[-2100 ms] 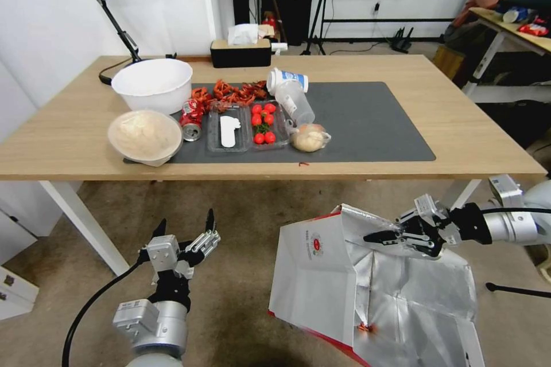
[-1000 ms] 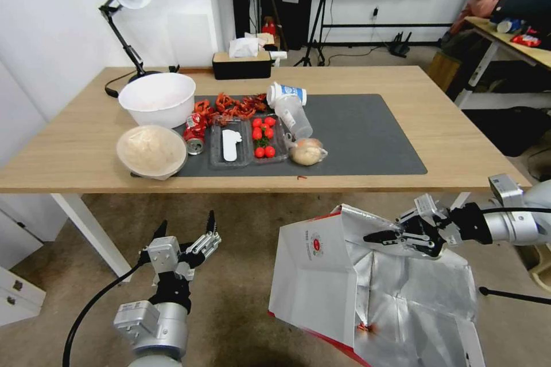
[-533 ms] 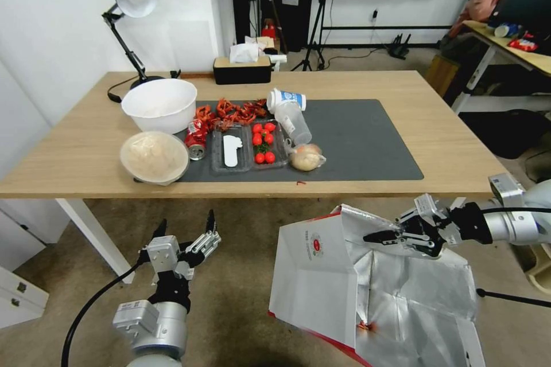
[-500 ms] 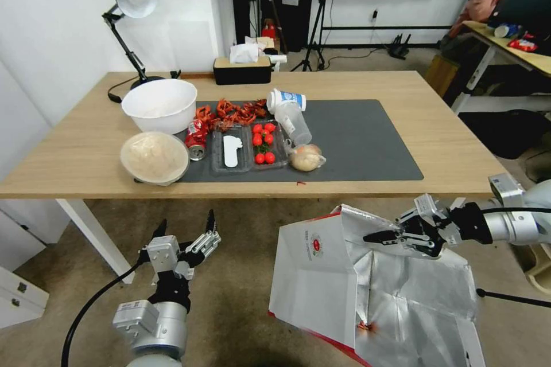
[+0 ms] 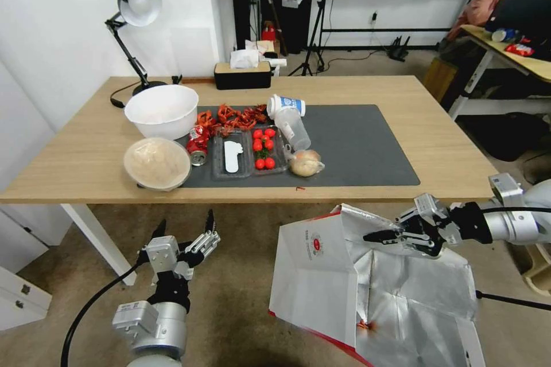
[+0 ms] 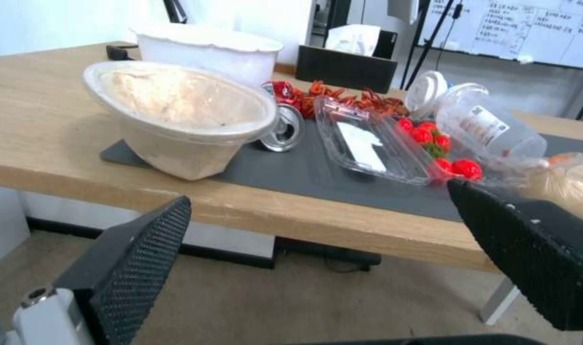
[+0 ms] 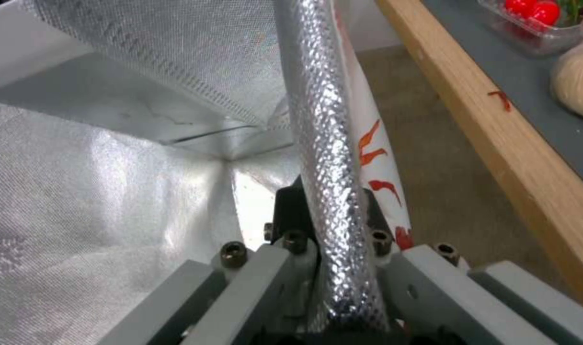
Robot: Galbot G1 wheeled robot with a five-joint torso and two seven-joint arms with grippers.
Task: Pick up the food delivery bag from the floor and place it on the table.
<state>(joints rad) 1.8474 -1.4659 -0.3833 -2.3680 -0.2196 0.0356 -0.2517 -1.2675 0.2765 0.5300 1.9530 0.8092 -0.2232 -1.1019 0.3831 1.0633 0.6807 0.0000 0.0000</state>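
Note:
The food delivery bag (image 5: pixel 321 275), white with red trim and a silver foil inside, stands open-mouthed in front of the table's (image 5: pixel 402 92) front right edge. It is over the carpet floor (image 5: pixel 241 298), and I cannot tell whether its lower end touches. My right gripper (image 5: pixel 376 236) is shut on the bag's upper rim. In the right wrist view the foil rim (image 7: pixel 323 143) is pinched between the jaws, beside the table edge (image 7: pixel 496 120). My left gripper (image 5: pixel 183 228) hangs open and empty below the table's front edge, with its fingers (image 6: pixel 138 249) wide apart.
On the table's left half are a white bowl (image 5: pixel 162 110), a covered bowl (image 5: pixel 156 163), a can (image 5: pixel 197 143), red shells (image 5: pixel 232 116), a tomato tray (image 5: pixel 264 148), a tipped cup (image 5: pixel 290 120) and a bagged bun (image 5: pixel 305 163). The grey mat's right part (image 5: pixel 367 143) is bare. A cluttered desk (image 5: pixel 516 51) stands far right.
The whole head view has shifted: the table now sits lower and farther in the picture, so the camera moved. Both arms and the bag hold the same pose.

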